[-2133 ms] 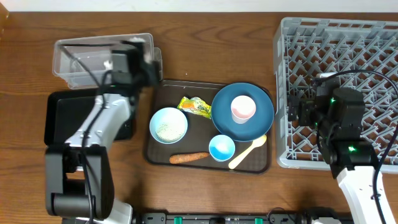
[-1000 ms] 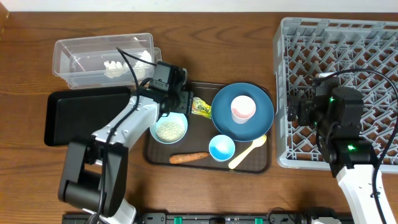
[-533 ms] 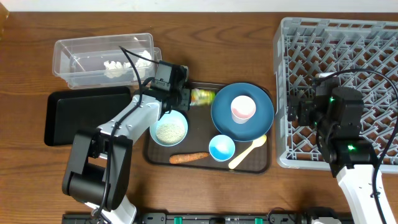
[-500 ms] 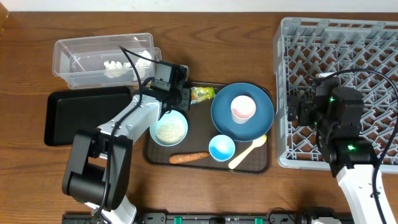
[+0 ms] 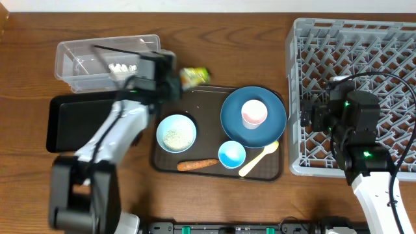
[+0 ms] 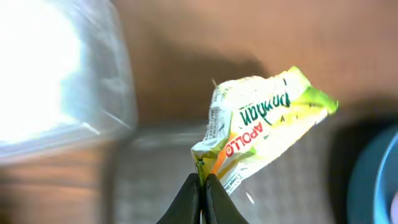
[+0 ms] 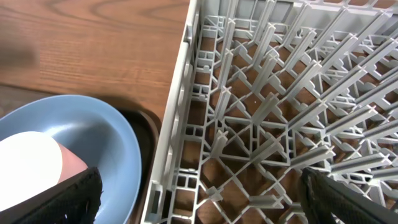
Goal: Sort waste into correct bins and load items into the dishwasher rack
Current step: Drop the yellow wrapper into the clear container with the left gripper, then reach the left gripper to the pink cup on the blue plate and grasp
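Observation:
My left gripper [image 5: 173, 83] is shut on a corner of the yellow-green wrapper [image 5: 194, 76], lifted above the table between the clear tub [image 5: 78, 49] and the brown serving tray. In the left wrist view the wrapper [image 6: 261, 124] hangs from the closed fingertips of that gripper [image 6: 203, 182]. White tissue [image 5: 120, 67] lies in the tub. The black tray [image 5: 78, 123] sits beside it. My right gripper [image 7: 202, 193] stands open over the left wall of the dishwasher rack [image 5: 364, 52], holding nothing.
On the brown serving tray [image 5: 166, 162] are a bowl of rice [image 5: 176, 132], a small blue bowl [image 5: 232, 155], a carrot [image 5: 197, 164], a cream spoon [image 5: 259, 160] and the dark-blue plate [image 5: 234, 114] with the pink cup [image 5: 254, 114] on it.
The left gripper closed on the wrapper on the serving tray, then lifted it up and back toward the clear tub. The right arm has not moved.

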Motion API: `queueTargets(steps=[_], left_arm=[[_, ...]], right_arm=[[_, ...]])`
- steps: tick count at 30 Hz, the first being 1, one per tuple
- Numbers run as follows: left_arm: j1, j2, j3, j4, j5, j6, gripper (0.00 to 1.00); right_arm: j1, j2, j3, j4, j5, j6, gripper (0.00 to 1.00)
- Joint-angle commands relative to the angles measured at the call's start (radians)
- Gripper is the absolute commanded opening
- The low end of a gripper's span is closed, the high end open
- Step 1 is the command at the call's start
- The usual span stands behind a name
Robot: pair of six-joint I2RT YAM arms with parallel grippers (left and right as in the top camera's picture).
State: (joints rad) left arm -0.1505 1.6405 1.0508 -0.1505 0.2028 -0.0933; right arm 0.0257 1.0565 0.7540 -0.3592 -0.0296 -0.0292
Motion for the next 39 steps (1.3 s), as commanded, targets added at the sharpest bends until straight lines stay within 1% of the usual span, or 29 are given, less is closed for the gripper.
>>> queueTargets(steps=[1,8,12,15,16,17,18,21,23,27,30,34,39], left_arm=[[0.083,-0.053,0.032,0.035,-0.013,0.005,0.06],[0.227,-0.047,0.032,0.170,-0.016,0.006,0.07],[0.263,-0.017,0.032,0.233,-0.144,0.006,0.07],[0.271,0.006,0.032,0.240,-0.170,0.006,0.07],[0.271,0.010,0.032,0.238,-0.170,0.006,0.10],[0.271,0.012,0.032,0.239,-0.170,0.006,0.17],[0.271,0.012,0.032,0.240,-0.170,0.006,0.33],[0.268,0.008,0.032,0.250,-0.162,0.006,0.43],[0.259,-0.003,0.032,0.242,-0.122,0.006,0.45],[0.207,-0.036,0.032,0.183,0.040,0.005,0.45],[0.130,-0.047,0.032,0.098,0.127,0.006,0.45],[-0.003,-0.046,0.032,-0.021,0.137,0.010,0.45],[-0.159,-0.046,0.032,-0.058,0.138,0.005,0.45]], right_arm=[[0.006,0.004,0.018,0.000,-0.005,0.017,0.99],[0.006,0.004,0.018,0.000,-0.005,0.018,0.99],[0.006,0.004,0.018,0.001,-0.005,0.018,0.99],[0.006,0.004,0.018,0.000,-0.005,0.018,0.99],[0.006,0.004,0.018,0.001,-0.005,0.018,0.99],[0.006,0.004,0.018,0.000,-0.005,0.018,0.99],[0.006,0.004,0.018,0.001,-0.005,0.018,0.99],[0.006,0.004,0.018,0.000,-0.005,0.018,0.99],[0.006,0.004,0.018,0.001,-0.005,0.018,0.99],[0.006,0.004,0.018,0.000,-0.005,0.018,0.99],[0.006,0.004,0.018,0.000,-0.005,0.018,0.99],[0.006,0.004,0.018,0.000,-0.005,0.018,0.99],[0.006,0.004,0.018,0.000,-0.005,0.018,0.99]])
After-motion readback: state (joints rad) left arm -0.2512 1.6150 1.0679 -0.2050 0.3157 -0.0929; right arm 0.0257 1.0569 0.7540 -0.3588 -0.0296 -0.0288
